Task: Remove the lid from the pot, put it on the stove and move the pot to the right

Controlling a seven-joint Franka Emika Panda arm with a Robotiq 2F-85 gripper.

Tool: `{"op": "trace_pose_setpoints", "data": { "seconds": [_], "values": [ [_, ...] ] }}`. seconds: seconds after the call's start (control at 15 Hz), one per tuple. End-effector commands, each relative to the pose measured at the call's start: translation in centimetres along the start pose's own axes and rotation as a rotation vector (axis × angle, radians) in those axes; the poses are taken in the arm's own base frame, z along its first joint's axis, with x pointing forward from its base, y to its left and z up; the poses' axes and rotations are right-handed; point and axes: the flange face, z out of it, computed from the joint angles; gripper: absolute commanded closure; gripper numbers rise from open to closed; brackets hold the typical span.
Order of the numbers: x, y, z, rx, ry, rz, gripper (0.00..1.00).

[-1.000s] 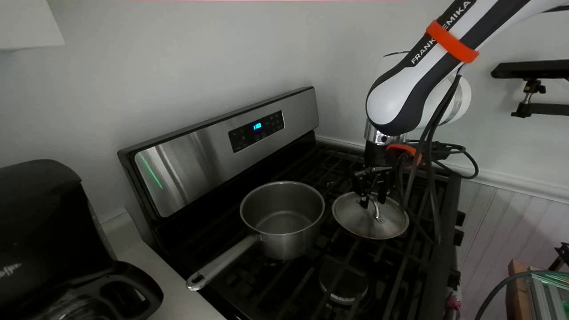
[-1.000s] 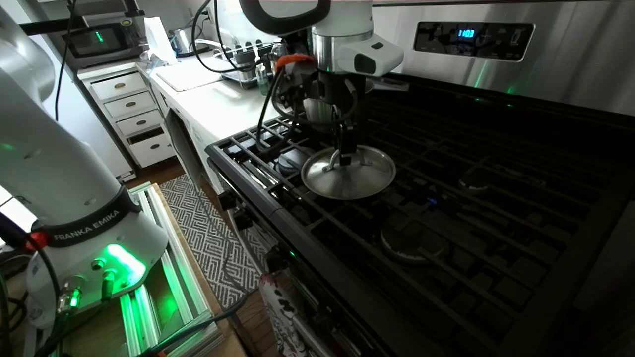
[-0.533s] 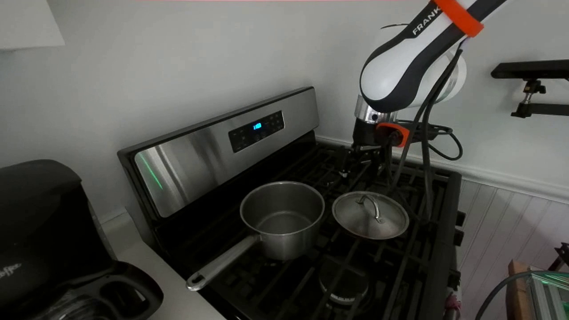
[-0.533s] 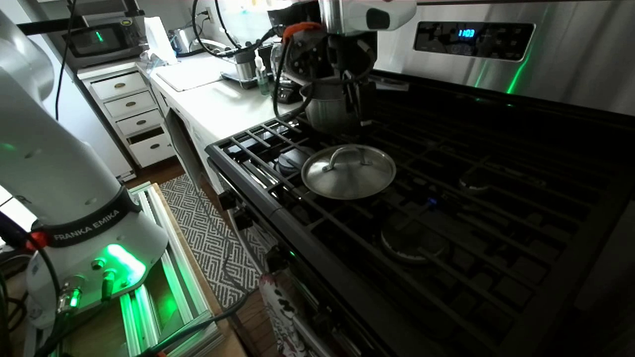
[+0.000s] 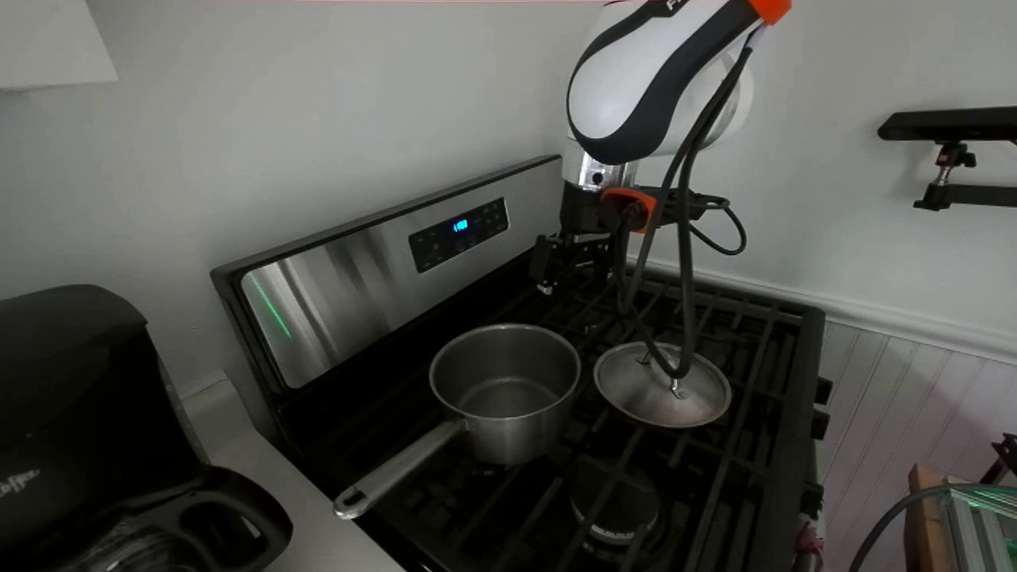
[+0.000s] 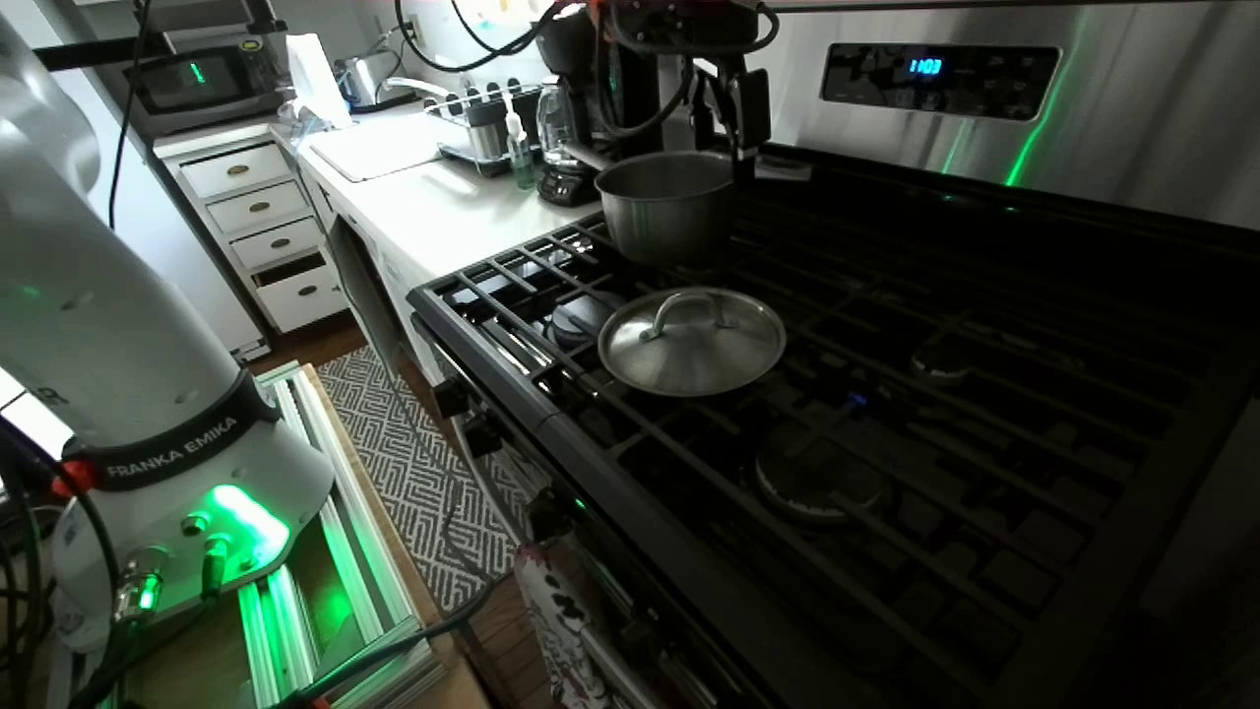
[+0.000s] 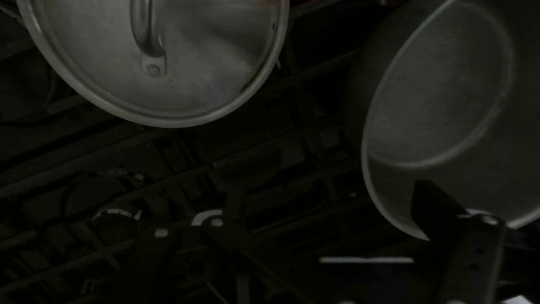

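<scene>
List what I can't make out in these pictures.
Lid: cut off by the wrist view's top edge.
Lid handle: in an exterior view, a cable covers part of it.
Pot: cut off by the wrist view's top and right edges.
Stove: in both exterior views, the pot hides the spot beneath it.
Coffee maker's lettering: cut off by an exterior view's left edge.
Microwave clock: digits too small in an exterior view.

Franka Panda arm (image 5: 651, 87), angled down from above.
From here I see its Robotiq gripper (image 7: 329, 194) pointing downward, dark fingers (image 7: 436, 209) spread well apart.
</scene>
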Motion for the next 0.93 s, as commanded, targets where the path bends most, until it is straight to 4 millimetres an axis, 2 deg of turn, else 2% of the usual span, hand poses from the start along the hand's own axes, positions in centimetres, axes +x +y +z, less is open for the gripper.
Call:
{"op": "trace_pose_setpoints", "data": {
  "seconds": [0.0,0.33,0.4,0.47,0.87],
  "values": [
    [3.1,-1.6,2.3,-0.008,-0.059,-0.048,0.00],
    [4.8,-2.0,5.4,-0.018,-0.131,-0.118,0.00],
    [5.0,-1.9,6.0,-0.017,-0.146,-0.134,0.10],
    [5.2,-1.9,6.6,-0.015,-0.159,-0.147,0.28],
    [5.9,-2.1,7.4,-0.017,-0.178,-0.196,0.69]
  ]
}}
